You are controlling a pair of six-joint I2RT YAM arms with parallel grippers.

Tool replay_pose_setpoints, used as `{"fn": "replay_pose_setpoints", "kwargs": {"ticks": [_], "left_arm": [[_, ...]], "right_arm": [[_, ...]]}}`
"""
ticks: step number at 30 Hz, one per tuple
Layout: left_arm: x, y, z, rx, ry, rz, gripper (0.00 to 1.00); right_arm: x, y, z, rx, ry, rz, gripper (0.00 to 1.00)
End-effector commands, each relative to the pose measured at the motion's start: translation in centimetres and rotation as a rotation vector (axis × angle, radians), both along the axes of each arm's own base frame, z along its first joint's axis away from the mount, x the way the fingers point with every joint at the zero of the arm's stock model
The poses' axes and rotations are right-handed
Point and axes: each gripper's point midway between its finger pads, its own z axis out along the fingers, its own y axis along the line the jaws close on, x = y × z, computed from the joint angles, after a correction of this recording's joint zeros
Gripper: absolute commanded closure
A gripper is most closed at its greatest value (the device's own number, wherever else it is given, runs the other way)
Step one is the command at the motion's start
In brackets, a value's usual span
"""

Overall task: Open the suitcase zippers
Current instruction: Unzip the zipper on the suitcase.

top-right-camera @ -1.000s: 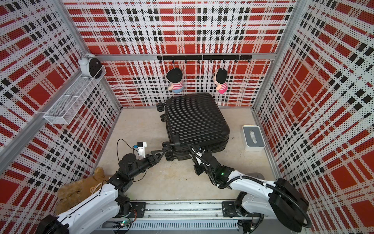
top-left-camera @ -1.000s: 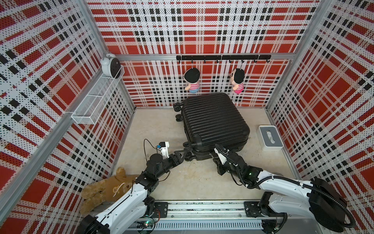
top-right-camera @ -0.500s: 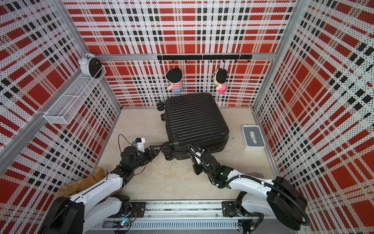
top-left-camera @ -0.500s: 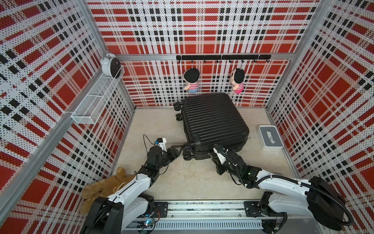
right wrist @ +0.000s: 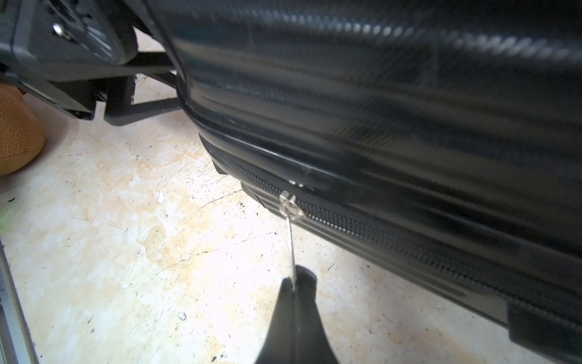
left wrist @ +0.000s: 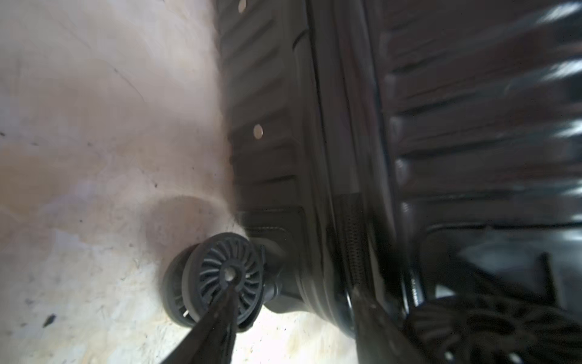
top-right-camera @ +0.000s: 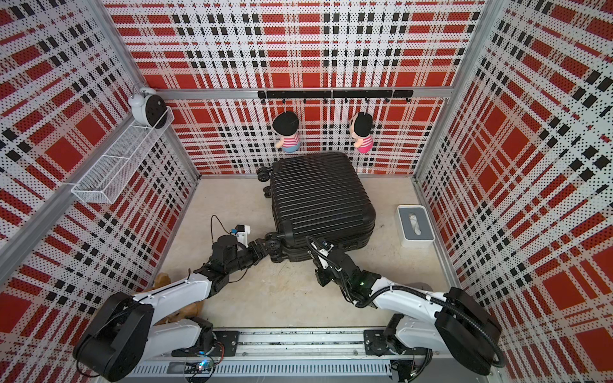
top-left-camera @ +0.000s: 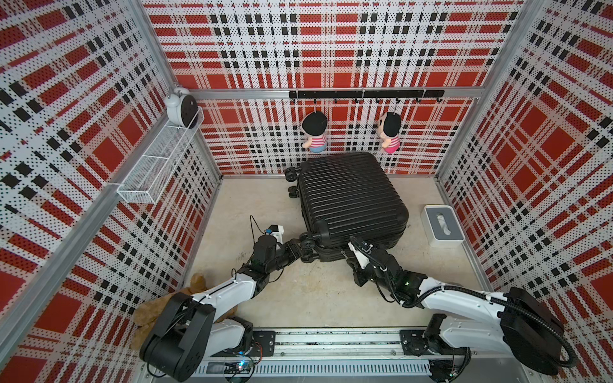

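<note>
with our right hand (right wrist: 296, 278) pinching the pull (right wrist: 291, 241) on the near side of the suitcase (top-left-camera: 351, 199), flat on the counter (top-left-camera: 298, 295), we should draw along the zippers (right wrist: 378, 231) while our left hand (top-left-camera: 298, 252), spread astride its wheel corner (left wrist: 277, 249), steadies it.

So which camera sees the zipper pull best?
The right wrist view: the silver zipper pull shows up close, pinched in the shut right gripper. Both top views are too far to show it, and the left wrist view shows wheels and the suitcase's side, not the pull.
</note>
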Motion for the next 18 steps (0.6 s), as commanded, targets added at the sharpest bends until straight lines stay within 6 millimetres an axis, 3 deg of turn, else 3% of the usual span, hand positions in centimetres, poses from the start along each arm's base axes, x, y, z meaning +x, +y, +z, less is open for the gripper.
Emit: {"fn": "replay_pose_setpoints", "kwargs": {"ticks": [1,18], "left_arm": [[0.6,-1.2,2.3,-0.027,-0.093,-0.034,0.40],[-0.5,-0.7,1.4,-0.030,-0.099,-0.036,0.40]], "right_arm": [[-0.1,1.7,1.3,0.055,-0.019,0.041,1.00],[-1.0,7.1,2.1,0.089,-0.063,0.081,1.00]]}}
